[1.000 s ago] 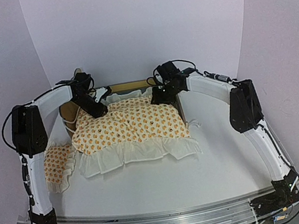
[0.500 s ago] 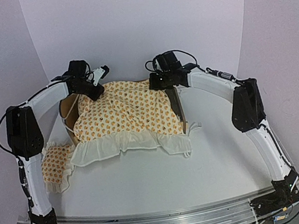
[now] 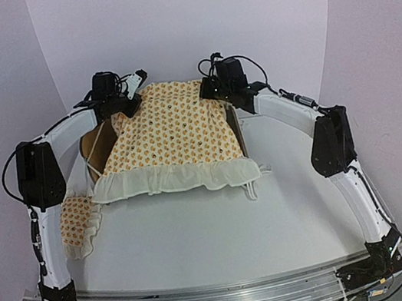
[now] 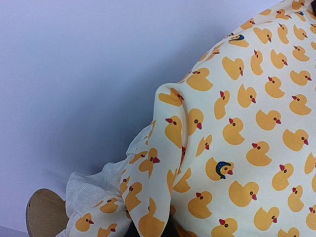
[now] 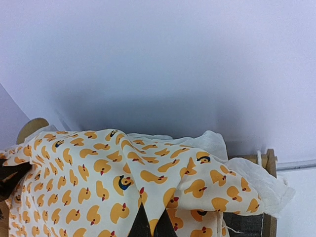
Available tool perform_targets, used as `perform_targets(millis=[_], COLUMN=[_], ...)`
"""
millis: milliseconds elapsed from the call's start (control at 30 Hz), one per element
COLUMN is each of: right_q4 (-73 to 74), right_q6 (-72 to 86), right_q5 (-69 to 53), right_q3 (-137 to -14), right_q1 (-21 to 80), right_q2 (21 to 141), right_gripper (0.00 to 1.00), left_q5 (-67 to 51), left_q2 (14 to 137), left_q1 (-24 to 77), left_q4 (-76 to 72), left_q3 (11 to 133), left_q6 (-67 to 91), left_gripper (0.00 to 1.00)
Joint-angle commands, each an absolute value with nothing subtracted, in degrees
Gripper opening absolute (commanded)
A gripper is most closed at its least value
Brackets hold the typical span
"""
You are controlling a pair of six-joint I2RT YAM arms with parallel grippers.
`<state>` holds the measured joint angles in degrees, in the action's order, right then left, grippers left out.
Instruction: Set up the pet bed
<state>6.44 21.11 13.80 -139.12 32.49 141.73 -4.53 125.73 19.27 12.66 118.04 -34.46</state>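
Looking across the table (image 3: 202,244), I see the bedding (image 3: 171,136) held up, draping over the bed frame (image 3: 99,149) at the far side. The pillow (image 3: 77,219) lies left of the frame. The left gripper (image 3: 140,89) and right gripper (image 3: 211,86) each pinch a top corner.

Bedding (image 3: 171,132): soft matt cloth, cream, printed with orange ducks, creased where it hangs.
Ruffle (image 3: 175,178): thinner plain cream cloth, gathered, slightly sheer, finely ribbed.
Pillow (image 3: 75,219): matt duck-print cloth with a ruffled edge.
Bed frame (image 3: 95,147): light wood, smooth, dull finish.
Table (image 3: 200,236): white, smooth, matt.
Left arm (image 3: 65,131) and right arm (image 3: 279,109): smooth white shells with slight sheen, matt black joints.
Rail (image 3: 227,296): brushed silvery metal.
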Motion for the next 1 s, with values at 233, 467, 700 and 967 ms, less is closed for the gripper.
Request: perform_targets(millis=[233,467,700,967], right_q4=[1.16,1.26,2.45,6.85], right_q6=[17.94,15.07,10.32,15.95], right_q5=[16.71,18.3,15.23,6.61], right_q3=[-140.78,-138.77,-125.72,-116.86], right_q1=[29.47,29.47,29.46,29.7], right_q2=[146.75,145.11,130.69,124.86], right_gripper=[0.12,0.55,0.63,0.69], left_q5=[0.72,2.83,0.43,-2.42], left_q2=[129.5,131.29,130.26,126.55], left_q1=[16.94,15.79,15.85,16.54], left_q4=[8.79,9.57,11.44,22.08], left_q3=[121.26,123.7,122.54,123.32], left_q6=[-36.64,-36.39,-38.4,-31.56], left_gripper=[0.0,0.42,0.99,0.83])
